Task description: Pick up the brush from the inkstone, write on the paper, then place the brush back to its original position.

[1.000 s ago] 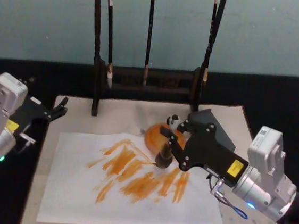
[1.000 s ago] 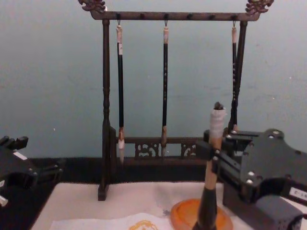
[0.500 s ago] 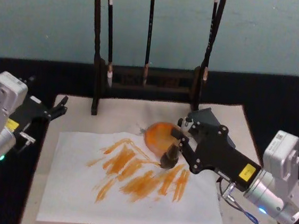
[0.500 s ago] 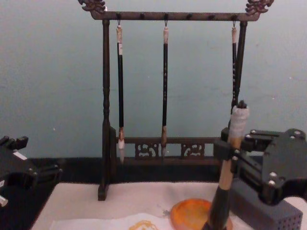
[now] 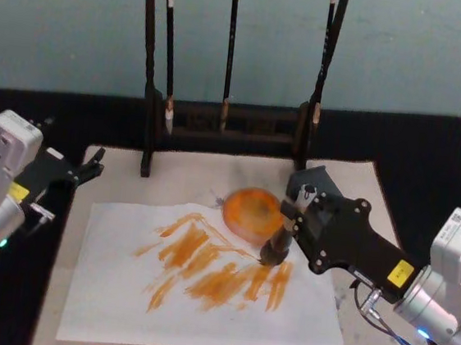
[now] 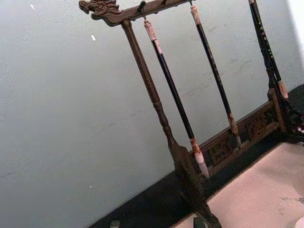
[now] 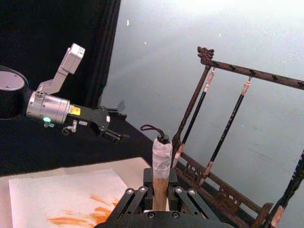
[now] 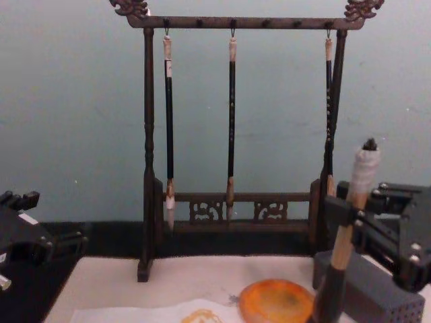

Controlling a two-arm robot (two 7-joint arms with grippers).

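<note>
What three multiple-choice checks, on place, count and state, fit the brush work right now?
1. The large pale-handled calligraphy brush has its tuft: A on the whitish paper sheet beside the round orange dish; B inside that dish; C up in the air.
2. Thin dark brushes hanging on the wooden rack: A two; B three; C five.
3. The right gripper is: A open; B shut on the brush; C shut on nothing.
Answers: A, the tuft meets the painted strokes; B, three hang from the bar; B, it clamps the handle. The left gripper idles at the far left.
</note>
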